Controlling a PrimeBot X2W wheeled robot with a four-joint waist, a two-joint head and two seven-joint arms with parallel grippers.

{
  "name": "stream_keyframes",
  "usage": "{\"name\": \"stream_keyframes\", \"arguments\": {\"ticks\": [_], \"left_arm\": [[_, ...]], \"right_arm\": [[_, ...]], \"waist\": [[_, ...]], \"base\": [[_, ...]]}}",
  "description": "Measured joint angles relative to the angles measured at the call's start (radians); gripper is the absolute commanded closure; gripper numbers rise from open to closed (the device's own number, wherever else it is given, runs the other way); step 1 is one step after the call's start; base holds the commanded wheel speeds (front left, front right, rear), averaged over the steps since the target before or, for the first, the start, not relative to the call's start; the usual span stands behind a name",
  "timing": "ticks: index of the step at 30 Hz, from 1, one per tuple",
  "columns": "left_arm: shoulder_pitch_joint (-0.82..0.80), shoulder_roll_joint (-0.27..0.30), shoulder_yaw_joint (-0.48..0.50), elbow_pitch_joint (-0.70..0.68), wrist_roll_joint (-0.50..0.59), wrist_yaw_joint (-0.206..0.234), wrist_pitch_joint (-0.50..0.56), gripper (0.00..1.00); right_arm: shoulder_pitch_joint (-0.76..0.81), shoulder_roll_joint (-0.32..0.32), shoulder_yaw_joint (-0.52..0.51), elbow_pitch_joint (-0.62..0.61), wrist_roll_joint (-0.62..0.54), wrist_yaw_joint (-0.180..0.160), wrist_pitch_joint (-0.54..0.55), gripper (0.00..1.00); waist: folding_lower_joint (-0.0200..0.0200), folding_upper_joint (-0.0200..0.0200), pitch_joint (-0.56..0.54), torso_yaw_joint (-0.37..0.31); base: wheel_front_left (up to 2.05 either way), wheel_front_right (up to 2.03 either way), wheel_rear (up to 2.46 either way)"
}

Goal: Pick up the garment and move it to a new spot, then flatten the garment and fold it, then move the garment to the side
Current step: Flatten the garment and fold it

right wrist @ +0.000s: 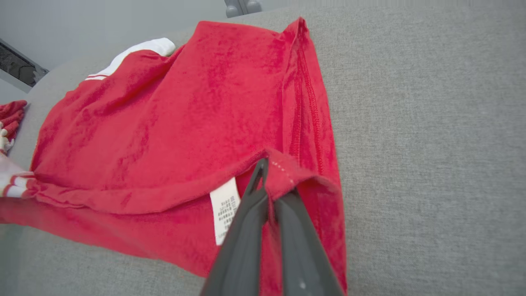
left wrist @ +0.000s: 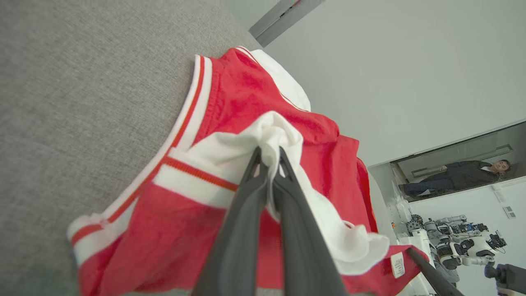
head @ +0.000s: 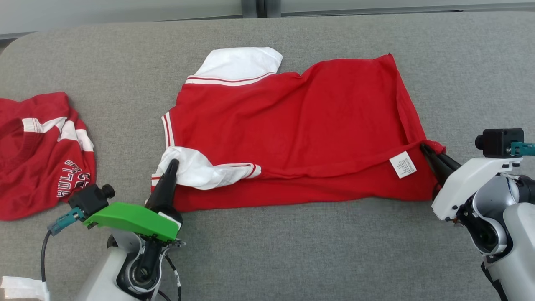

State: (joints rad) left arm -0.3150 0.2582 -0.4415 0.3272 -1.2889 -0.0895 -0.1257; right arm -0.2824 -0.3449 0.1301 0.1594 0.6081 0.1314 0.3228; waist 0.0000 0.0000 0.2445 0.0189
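The grey cloth-covered table (head: 292, 251) spreads out wide in front of me, and the red jersey (head: 301, 125) lies across its middle. Its long axis runs from my left to my right, collar end towards my left and hem end towards my right. It lies mostly flat, with its near edge doubled over into a band along the side closest to me. A second, crumpled red jersey with BULLS lettering (head: 37, 159) sits well apart at the far left of the table, and I take it to be no part of this step.

One white sleeve (head: 240, 62) pokes out past the far edge, and the other white sleeve (head: 196, 169) is bunched at the near left corner. The white care label (head: 403, 164) shows on the folded band near the right corner.

My left gripper (head: 172, 165) has its fingers pressed together on that near white sleeve, with cloth pinched between the tips. My right gripper (head: 426, 149) is clamped the same way on the red hem corner, just beside the label, and the fabric drapes over one finger.

So I hold the two near corners, one in each hand, with the whole length of the jersey stretched between them and its body lying away from me. I judge the fold will need both hands to carry this near edge evenly towards the far edge, keeping the line between my fingers parallel to the long axis
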Motion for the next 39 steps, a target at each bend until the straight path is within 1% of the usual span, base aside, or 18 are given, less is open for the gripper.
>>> {"name": "stream_keyframes", "arguments": {"ticks": [4, 11, 12, 13, 14, 18, 21, 24, 27, 28, 30, 31, 37, 39], "left_arm": [[-0.017, -0.014, 0.005, 0.036, 0.016, 0.018, -0.018, 1.00], [-0.043, -0.034, -0.004, 0.075, 0.025, 0.010, -0.030, 1.00], [-0.048, -0.036, -0.006, 0.081, 0.027, 0.010, -0.032, 0.85], [-0.054, -0.039, -0.008, 0.086, 0.033, 0.008, -0.036, 0.36], [-0.058, -0.042, -0.009, 0.089, 0.037, 0.006, -0.040, 0.00], [-0.079, -0.048, -0.010, 0.094, 0.054, 0.000, -0.070, 0.00], [-0.081, -0.046, 0.012, 0.083, 0.086, -0.003, -0.107, 0.00], [-0.075, -0.028, 0.035, 0.059, 0.144, 0.012, -0.125, 0.00], [-0.027, -0.008, 0.043, 0.034, 0.225, 0.055, -0.132, 0.00], [-0.003, 0.001, 0.041, 0.027, 0.260, 0.076, -0.132, 0.00], [0.039, 0.018, 0.030, 0.011, 0.327, 0.111, -0.136, 0.00], [0.052, 0.019, 0.023, 0.005, 0.348, 0.121, -0.137, 0.00], [0.101, 0.021, -0.022, -0.004, 0.476, 0.196, -0.137, 0.00], [0.100, 0.015, -0.026, 0.004, 0.490, 0.204, -0.137, 0.00]], "right_arm": [[-0.025, 0.002, 0.012, 0.032, 0.006, 0.000, -0.035, 1.00], [-0.062, -0.004, 0.025, 0.090, -0.005, 0.000, -0.093, 1.00], [-0.066, -0.004, 0.025, 0.101, -0.009, 0.000, -0.097, 0.46], [-0.070, -0.003, 0.023, 0.114, -0.013, 0.000, -0.099, 0.00], [-0.071, -0.002, 0.024, 0.123, -0.014, 0.000, -0.099, 0.00], [-0.070, 0.001, 0.013, 0.156, -0.041, 0.000, -0.112, 0.00], [-0.067, 0.001, -0.018, 0.166, -0.065, -0.001, -0.143, 0.00], [-0.048, 0.003, -0.064, 0.159, -0.094, -0.001, -0.175, 0.00], [-0.009, 0.013, -0.111, 0.132, -0.129, -0.001, -0.185, 0.00], [0.006, 0.019, -0.130, 0.118, -0.140, -0.001, -0.185, 0.00], [0.037, 0.032, -0.161, 0.088, -0.164, -0.001, -0.175, 0.00], [0.050, 0.040, -0.169, 0.075, -0.174, -0.001, -0.167, 0.00], [0.104, 0.097, -0.178, 0.001, -0.217, -0.001, -0.054, 0.00], [0.104, 0.107, -0.174, -0.002, -0.232, 0.000, -0.012, 0.00]], "waist": [[0.0000, 0.0000, 0.009, 0.005], [0.0000, 0.0000, 0.017, 0.012], [0.0000, 0.0000, 0.018, 0.013], [0.0000, 0.0000, 0.018, 0.014], [0.0000, 0.0000, 0.018, 0.014], [0.0000, 0.0000, 0.017, 0.019], [0.0000, 0.0000, 0.011, 0.023], [0.0000, 0.0000, 0.001, 0.026], [0.0001, 0.0000, -0.009, 0.027], [0.0001, 0.0000, -0.012, 0.028], [0.0000, 0.0000, -0.015, 0.028], [0.0000, 0.0000, -0.016, 0.027], [0.0001, 0.0000, -0.008, 0.021], [0.0001, 0.0000, -0.006, 0.020]], "base": [[0.00, 0.00, 0.00], [0.00, 0.00, 0.00], [0.00, 0.00, 0.00], [0.00, 0.00, 0.00], [0.00, 0.00, 0.00], [0.00, 0.00, 0.00], [0.00, 0.00, 0.00], [0.00, 0.00, 0.00], [0.00, 0.00, 0.00], [0.00, 0.00, 0.00], [0.00, 0.00, 0.00], [0.00, 0.00, 0.00], [0.00, 0.00, 0.00], [0.00, 0.00, 0.00]]}}
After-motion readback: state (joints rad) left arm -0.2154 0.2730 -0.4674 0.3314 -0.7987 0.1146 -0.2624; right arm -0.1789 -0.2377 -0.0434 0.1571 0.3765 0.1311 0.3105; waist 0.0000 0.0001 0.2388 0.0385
